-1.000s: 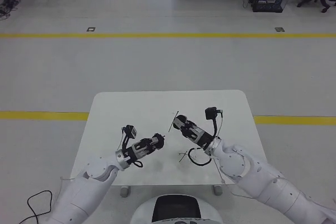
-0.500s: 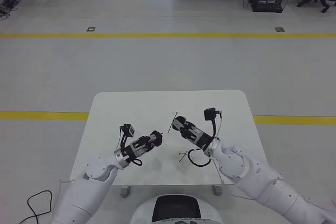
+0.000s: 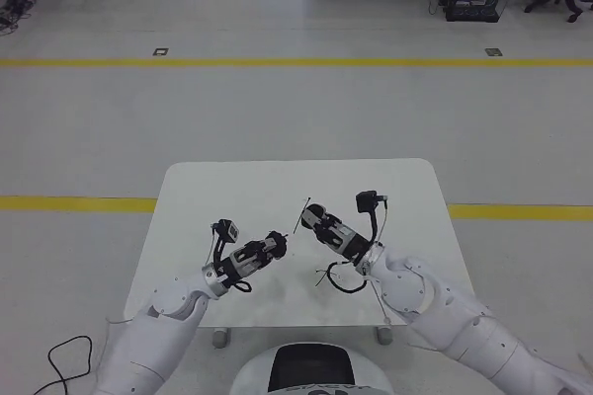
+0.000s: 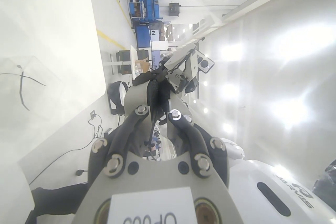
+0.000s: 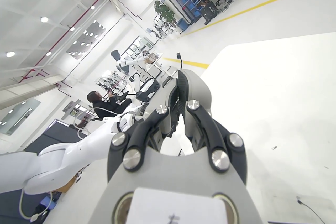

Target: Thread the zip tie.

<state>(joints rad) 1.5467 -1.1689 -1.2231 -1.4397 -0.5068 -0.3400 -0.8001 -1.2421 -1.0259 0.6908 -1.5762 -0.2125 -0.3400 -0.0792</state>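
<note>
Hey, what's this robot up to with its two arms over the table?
It's working on threading a black zip tie. The right gripper is shut on it, with one end sticking out. The left gripper, also shut, sits just opposite with a gap between them. Spare zip ties lie on the white table.

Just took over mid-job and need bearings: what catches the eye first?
A thin black zip tie juts from the shut right tool above mid-table. The left tool faces it, apart, and loose ties lie on the white table nearer the robot.
</note>
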